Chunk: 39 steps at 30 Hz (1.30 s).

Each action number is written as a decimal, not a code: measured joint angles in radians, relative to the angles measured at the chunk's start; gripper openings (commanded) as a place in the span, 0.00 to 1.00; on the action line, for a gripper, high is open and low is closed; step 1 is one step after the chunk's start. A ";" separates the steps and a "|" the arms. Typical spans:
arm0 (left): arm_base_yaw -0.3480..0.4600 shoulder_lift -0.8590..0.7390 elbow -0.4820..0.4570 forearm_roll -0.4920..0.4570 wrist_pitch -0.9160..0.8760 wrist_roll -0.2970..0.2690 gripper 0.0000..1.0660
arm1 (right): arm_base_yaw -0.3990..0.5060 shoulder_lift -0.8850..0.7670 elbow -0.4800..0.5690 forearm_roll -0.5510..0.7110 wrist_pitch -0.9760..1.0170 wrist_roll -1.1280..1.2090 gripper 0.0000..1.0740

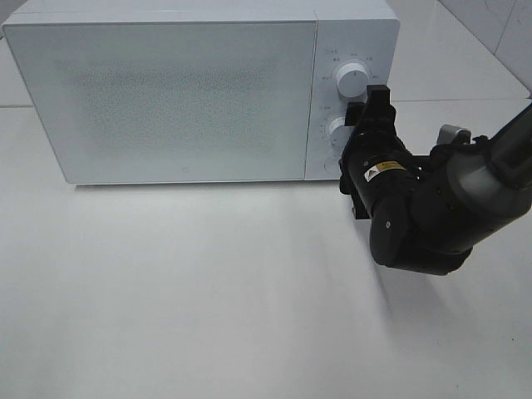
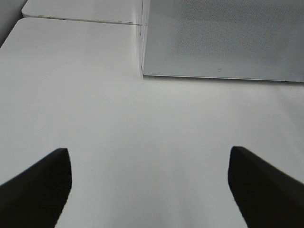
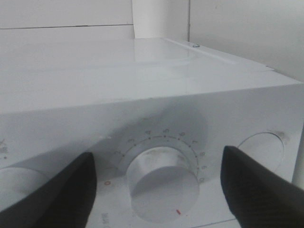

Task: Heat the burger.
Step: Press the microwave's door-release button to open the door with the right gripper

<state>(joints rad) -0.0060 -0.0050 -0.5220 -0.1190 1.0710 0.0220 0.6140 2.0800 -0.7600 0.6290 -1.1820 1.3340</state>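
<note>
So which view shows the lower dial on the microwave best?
Right wrist: the lower dial sits centred, scale marks visible. In exterior high the right end effector covers most of it. Left wrist shows only the microwave door.

At the right of the exterior high frame, the right arm [image 1: 432, 212] is glossy black with rounded, bulbous joint housings. Its far link [image 1: 499, 162], toward the right edge, is black too. A small yellow-and-white warning label [image 1: 384, 171] marks the wrist housing. The left gripper [image 2: 148, 151] and right gripper [image 3: 157, 153] each show two flat, dark, wedge-shaped fingers [image 2: 38, 187], the right pair faintly textured.
</note>
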 measured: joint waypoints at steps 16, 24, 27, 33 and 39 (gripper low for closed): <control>0.000 0.000 0.000 0.000 0.000 0.000 0.77 | -0.001 -0.173 0.191 -0.112 0.061 -0.198 0.67; 0.000 0.000 0.000 0.000 0.000 0.000 0.77 | -0.014 -0.348 0.213 -0.121 0.420 -0.655 0.67; 0.000 0.000 0.000 0.000 0.000 0.000 0.77 | -0.014 -0.409 0.215 -0.131 0.526 -0.858 0.67; 0.000 0.000 0.000 0.000 0.000 0.000 0.77 | -0.014 -0.539 0.215 -0.143 0.713 -1.275 0.67; 0.000 0.000 0.000 0.000 0.000 0.000 0.77 | -0.014 -0.632 0.216 -0.147 0.894 -1.479 0.67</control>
<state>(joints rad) -0.0060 -0.0050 -0.5220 -0.1190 1.0710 0.0220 0.6000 1.4480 -0.5440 0.4820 -0.2880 -0.1450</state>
